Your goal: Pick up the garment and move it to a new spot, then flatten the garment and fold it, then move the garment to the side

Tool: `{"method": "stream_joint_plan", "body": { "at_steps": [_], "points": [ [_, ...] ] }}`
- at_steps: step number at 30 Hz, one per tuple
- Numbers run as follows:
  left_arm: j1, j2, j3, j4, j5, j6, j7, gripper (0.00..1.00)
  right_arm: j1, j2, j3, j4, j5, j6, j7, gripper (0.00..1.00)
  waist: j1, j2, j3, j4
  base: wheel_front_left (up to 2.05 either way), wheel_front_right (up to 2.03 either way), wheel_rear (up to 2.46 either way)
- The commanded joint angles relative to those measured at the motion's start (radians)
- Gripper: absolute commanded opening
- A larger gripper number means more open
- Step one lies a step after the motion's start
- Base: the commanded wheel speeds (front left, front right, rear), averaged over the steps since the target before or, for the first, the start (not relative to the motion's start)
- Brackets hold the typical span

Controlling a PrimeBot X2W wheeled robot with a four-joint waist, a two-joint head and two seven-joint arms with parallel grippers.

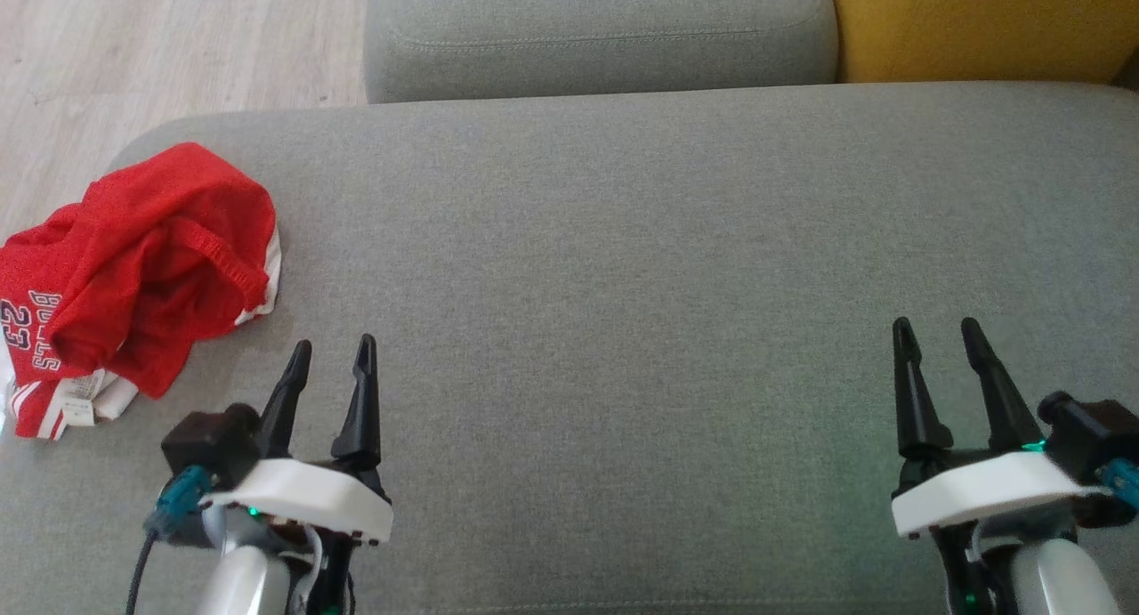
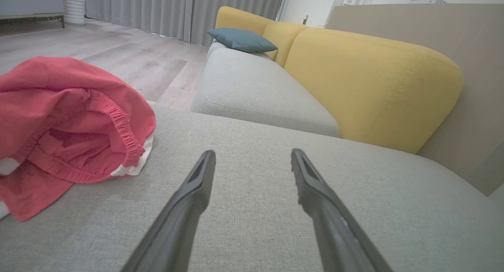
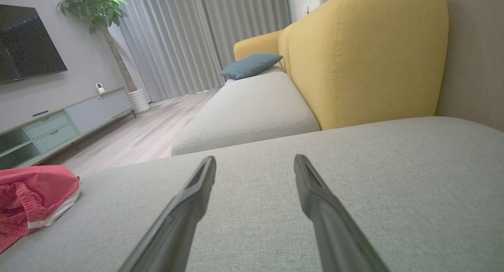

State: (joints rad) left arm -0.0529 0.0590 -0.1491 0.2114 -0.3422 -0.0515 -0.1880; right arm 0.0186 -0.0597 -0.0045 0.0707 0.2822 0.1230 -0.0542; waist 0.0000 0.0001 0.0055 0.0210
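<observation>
garment [image 1: 151, 259] red, crumpled, white trim (printed 23), perhaps shorts, on cushion [image 1: 623, 286]

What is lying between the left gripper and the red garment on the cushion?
Nothing but bare grey cushion, as the head view shows, between the left gripper and the red garment.

Thin red knit cloth with white trim on the garment [image 1: 151, 259]. Coarse, matt grey weave on the sofa seat [image 1: 623, 286]; matt yellow fabric on the backrest [image 2: 366, 79]. Smooth matt black plastic on the fingers [image 1: 360, 410]. Pale wood-grain floor [image 1: 133, 45].
</observation>
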Motion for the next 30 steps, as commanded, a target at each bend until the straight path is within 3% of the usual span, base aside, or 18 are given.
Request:
{"method": "stream_joint_plan", "body": {
  "at_steps": [1, 20, 30],
  "points": [
    [-0.058, 0.016, 0.021, -0.029, 0.038, 0.007, -0.017, 1.00, -0.011, -0.001, 0.022, -0.046, -0.040, 0.006, -0.015, 1.00, 0.0000, -0.0001, 0.001, 0.001, 0.00, 0.00, 0.00],
    [-0.068, 0.013, 0.008, 0.007, 0.235, 0.037, -0.073, 1.00, 0.007, 0.009, 0.009, -0.063, -0.222, 0.008, -0.032, 1.00, 0.0000, -0.0001, 0.003, 0.010, 0.00, 0.00, 0.00],
    [-0.068, 0.009, 0.012, 0.019, 0.225, 0.041, -0.074, 1.00, 0.006, 0.009, 0.001, -0.052, -0.188, 0.008, -0.030, 1.00, 0.0000, -0.0001, 0.006, 0.011, 0.00, 0.00, 0.00]
  ]
}}
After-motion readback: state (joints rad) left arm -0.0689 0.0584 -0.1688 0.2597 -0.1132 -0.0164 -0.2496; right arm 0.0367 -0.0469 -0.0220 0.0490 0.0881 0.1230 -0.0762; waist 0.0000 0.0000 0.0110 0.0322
